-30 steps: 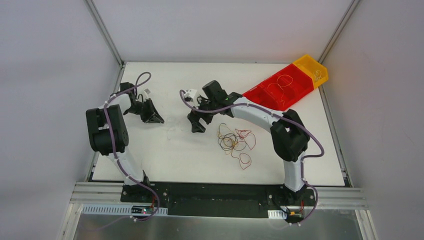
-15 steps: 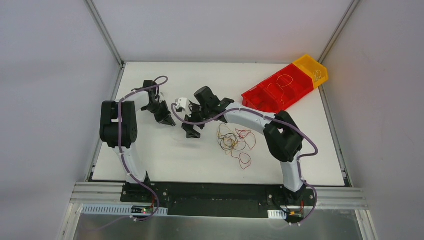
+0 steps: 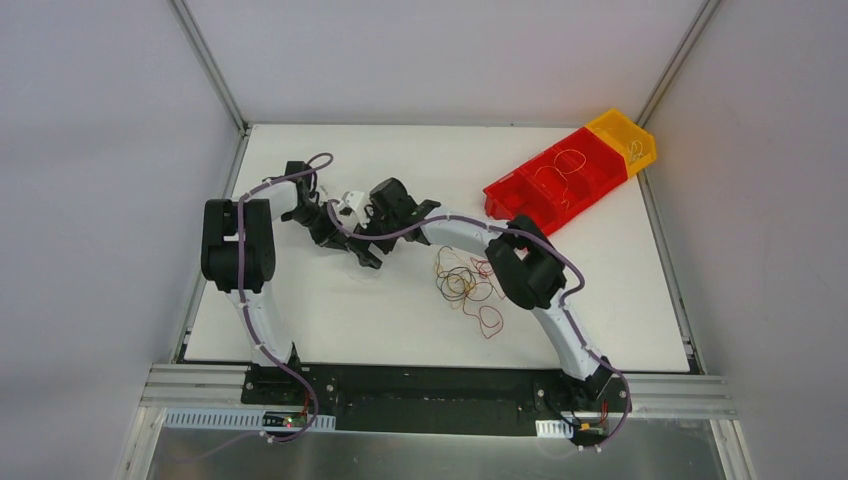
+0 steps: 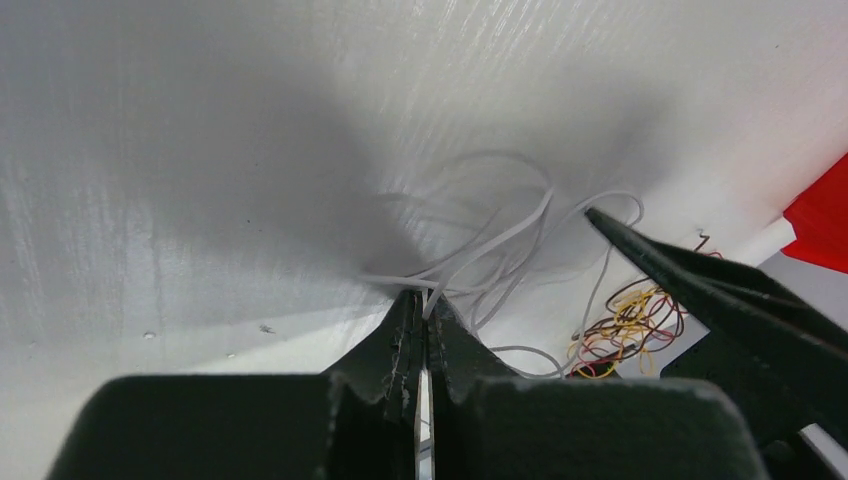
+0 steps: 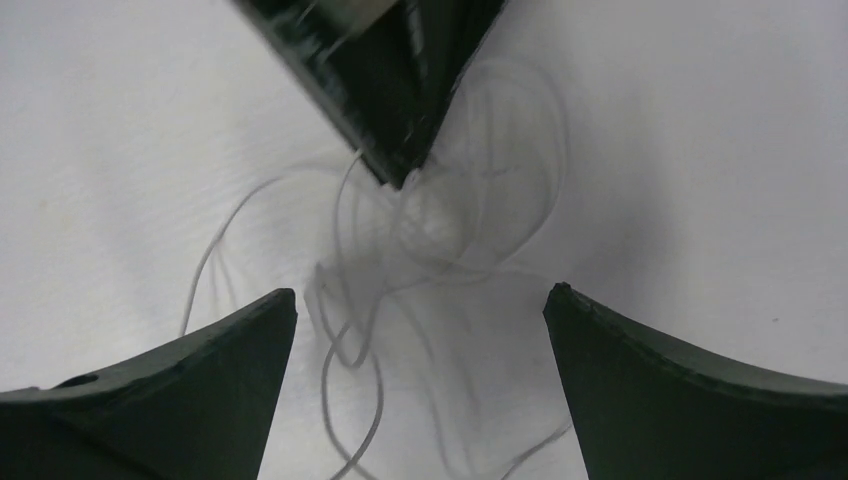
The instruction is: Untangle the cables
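A loose bunch of thin white cables [image 4: 500,230] lies on the white table; it also shows in the right wrist view [image 5: 350,290]. My left gripper [image 4: 425,300] is shut on one white cable, which runs down between its fingers. In the top view the left gripper [image 3: 340,238] meets my right gripper [image 3: 366,252]. The right gripper [image 5: 422,292] is open and empty, its fingers spread on either side of the white cables, facing the left gripper's tip [image 5: 395,165]. A tangle of red, yellow and black cables [image 3: 470,285] lies to the right, and shows in the left wrist view [image 4: 625,320].
A red bin [image 3: 555,180] and a yellow bin [image 3: 625,135] stand at the back right, each with a few thin wires in it. The red bin's corner [image 4: 825,215] shows in the left wrist view. Grey walls close the table's back and sides.
The left arm has swung right toward the table's middle, and the right gripper has moved left. The two grippers now meet over the white cables.
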`<state>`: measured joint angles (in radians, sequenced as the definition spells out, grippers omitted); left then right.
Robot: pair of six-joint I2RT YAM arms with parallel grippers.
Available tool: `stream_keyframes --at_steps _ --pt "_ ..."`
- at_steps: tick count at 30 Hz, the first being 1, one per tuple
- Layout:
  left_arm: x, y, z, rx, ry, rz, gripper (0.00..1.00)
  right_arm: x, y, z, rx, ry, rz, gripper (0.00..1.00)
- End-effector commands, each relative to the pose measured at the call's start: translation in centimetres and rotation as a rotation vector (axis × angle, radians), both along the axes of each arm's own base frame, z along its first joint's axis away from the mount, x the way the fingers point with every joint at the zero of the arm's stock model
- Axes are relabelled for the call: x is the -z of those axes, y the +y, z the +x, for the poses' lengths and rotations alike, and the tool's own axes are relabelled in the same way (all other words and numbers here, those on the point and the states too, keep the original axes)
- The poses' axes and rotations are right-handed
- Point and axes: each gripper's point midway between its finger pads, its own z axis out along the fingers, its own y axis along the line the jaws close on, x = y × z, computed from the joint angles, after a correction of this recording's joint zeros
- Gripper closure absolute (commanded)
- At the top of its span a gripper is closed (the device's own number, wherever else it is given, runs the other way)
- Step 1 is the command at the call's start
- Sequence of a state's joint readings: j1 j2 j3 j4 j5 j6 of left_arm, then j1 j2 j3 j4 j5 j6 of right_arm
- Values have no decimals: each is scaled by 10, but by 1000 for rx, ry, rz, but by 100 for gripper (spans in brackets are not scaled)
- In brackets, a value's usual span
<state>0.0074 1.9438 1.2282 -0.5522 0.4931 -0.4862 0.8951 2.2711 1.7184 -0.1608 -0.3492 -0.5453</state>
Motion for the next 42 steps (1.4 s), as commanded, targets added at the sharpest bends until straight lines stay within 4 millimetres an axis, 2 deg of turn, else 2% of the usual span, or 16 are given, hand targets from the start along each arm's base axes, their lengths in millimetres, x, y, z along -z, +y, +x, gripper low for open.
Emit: stream_keyframes --at_steps 1,5,11,14,17,19,21,23,27,28,29,31,34,38,40,42 --pt "20 3 -5 -7 43 26 100 -5 20 32 139 -40 17 1" --pt "19 -3 -8 -3 36 -6 100 9 26 35 143 -47 -66 7" --pt "11 -5 -12 4 11 -21 100 30 0 1 59 75 -263 34" --pt "6 -1 -12 -4 -12 -14 100 37 -24 -23 23 141 -305 59" --pt "-2 3 -9 -20 -40 -20 100 41 -42 -37 -6 163 -335 78" --pt "-8 6 -8 -27 -61 -23 100 40 -51 -40 -11 162 -345 100" --pt "-15 7 -8 -33 -81 -42 100 28 -54 -37 10 151 -321 100" --pt "-25 7 -7 -39 -115 -65 98 7 -53 -30 40 136 -262 100" --pt "-59 10 -2 -34 -244 -103 71 -54 -47 -7 123 68 -69 100" --pt "-69 11 -1 -24 -283 -105 57 -70 -47 -4 133 65 -25 100" --pt "-81 16 1 -24 -329 -97 37 -87 -46 -2 140 66 18 100" --pt "-108 30 5 -31 -434 -63 16 -121 -47 4 164 62 96 100" --pt "-172 34 7 49 -677 -73 11 -171 -51 11 215 84 204 100" --pt "-257 15 -3 262 -1091 -77 8 -222 -57 8 281 196 325 100" --pt "-286 5 -11 365 -1281 -46 5 -244 -60 4 295 251 372 100" --pt "-299 -2 -12 422 -1386 24 5 -263 -71 9 331 275 404 100"
